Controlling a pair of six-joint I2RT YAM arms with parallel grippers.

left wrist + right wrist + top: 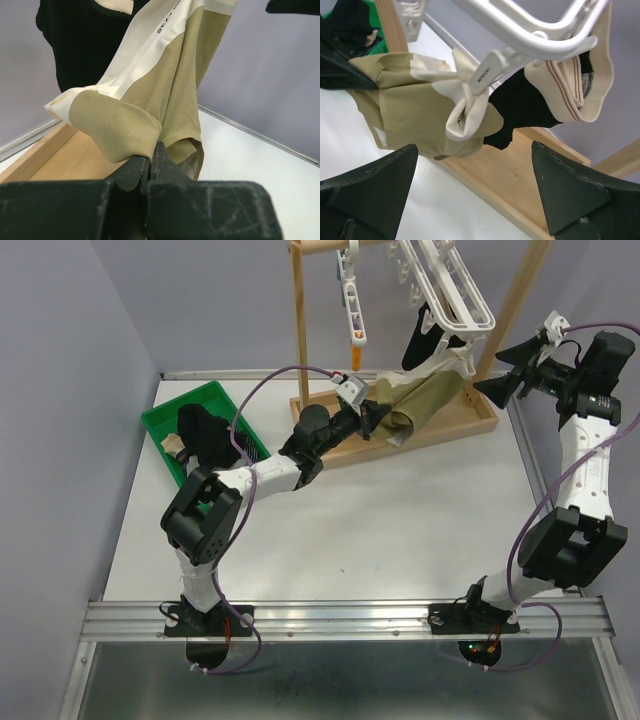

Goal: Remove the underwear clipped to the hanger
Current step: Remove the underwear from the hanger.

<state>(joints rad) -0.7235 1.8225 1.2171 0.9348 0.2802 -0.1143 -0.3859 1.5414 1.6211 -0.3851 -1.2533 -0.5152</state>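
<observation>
The tan underwear (415, 400) (150, 95) (410, 110) has a cream waistband and hangs from a clip (492, 70) of the white hanger (455, 290). It is stretched down to the left. My left gripper (378, 416) (152, 150) is shut on its lower edge. Black underwear (425, 340) (520, 107) with a cream striped band is clipped just beside it. My right gripper (497, 372) (475, 147) is wide open to the right of the hanger. It faces both garments and holds nothing.
The hanger is hung on a wooden stand whose base (440, 430) lies under the garments, with a post (298, 330) on the left. A loose white clip (354, 310) dangles by that post. A green bin (190, 398) at the left holds dark garments.
</observation>
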